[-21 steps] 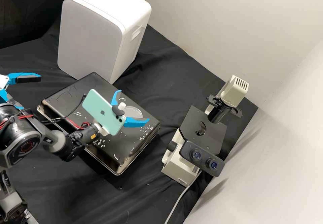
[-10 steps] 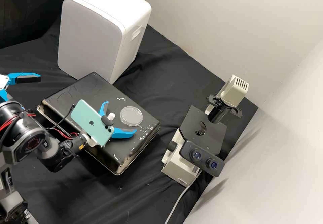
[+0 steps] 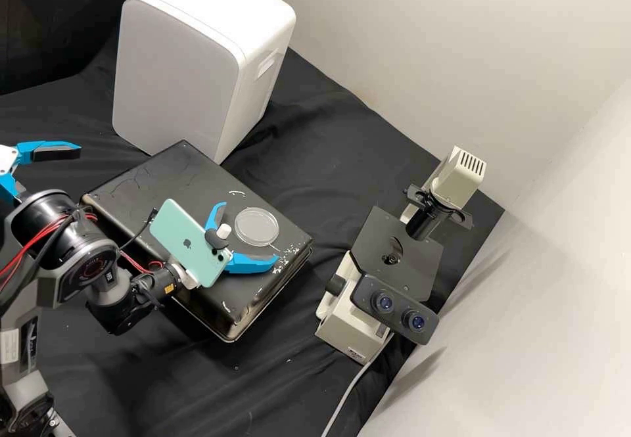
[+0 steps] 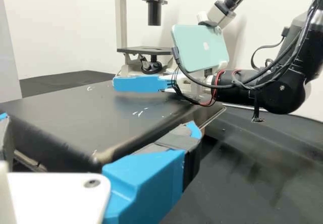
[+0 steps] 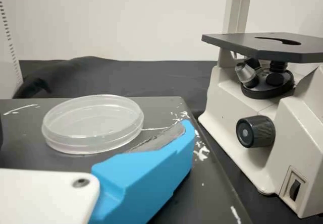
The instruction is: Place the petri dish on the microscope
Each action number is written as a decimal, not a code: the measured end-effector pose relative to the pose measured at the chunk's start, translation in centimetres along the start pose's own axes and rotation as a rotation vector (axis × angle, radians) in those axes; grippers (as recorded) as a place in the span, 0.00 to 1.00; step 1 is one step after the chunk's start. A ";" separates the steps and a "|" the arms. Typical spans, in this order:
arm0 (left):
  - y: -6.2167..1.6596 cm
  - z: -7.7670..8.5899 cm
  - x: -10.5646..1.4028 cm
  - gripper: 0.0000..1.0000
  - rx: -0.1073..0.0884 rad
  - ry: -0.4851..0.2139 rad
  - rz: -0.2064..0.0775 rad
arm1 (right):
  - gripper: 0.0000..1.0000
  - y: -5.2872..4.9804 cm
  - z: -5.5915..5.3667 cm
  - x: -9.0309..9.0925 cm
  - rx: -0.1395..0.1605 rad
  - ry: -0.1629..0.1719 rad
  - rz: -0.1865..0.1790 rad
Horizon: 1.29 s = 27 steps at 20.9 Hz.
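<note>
We see a desk (image 3: 328, 141) draped in black cloth, with a big white box (image 3: 197, 56) standing at its far side. In front of the box lies a scuffed, glossy black slab (image 3: 151, 187). To the slab's right, a little apart, stands the grey-and-black microscope (image 3: 394, 273), and its flat black stage (image 3: 401, 253) is bare.

The right arm reaches over the slab's near edge and carries a pale green phone (image 3: 187, 243) on its wrist. We find the right pincer (image 3: 252, 233) spread wide and low over the slab. The left pincer (image 3: 36, 171) sits off the slab's left end, its fingers also wide apart and holding nothing.

The petri dish (image 5: 92, 123), clear and round, rests on the slab near its right corner, between the right pincer's spread fingers and not clasped. One blue finger (image 5: 146, 176) lies just beside it.
</note>
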 end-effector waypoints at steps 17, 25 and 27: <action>-0.26 -0.1 0.1 1.00 -0.006 0.005 -0.014 | 1.00 0.7 -0.9 3.1 -0.024 0.002 0.053; -0.26 -0.1 0.1 1.00 -0.006 0.005 -0.014 | 0.00 -0.2 -1.1 3.3 -0.050 0.001 0.028; -0.26 -0.1 0.1 1.00 -0.006 0.005 -0.014 | 0.00 -0.2 -1.1 3.3 -0.050 0.000 0.027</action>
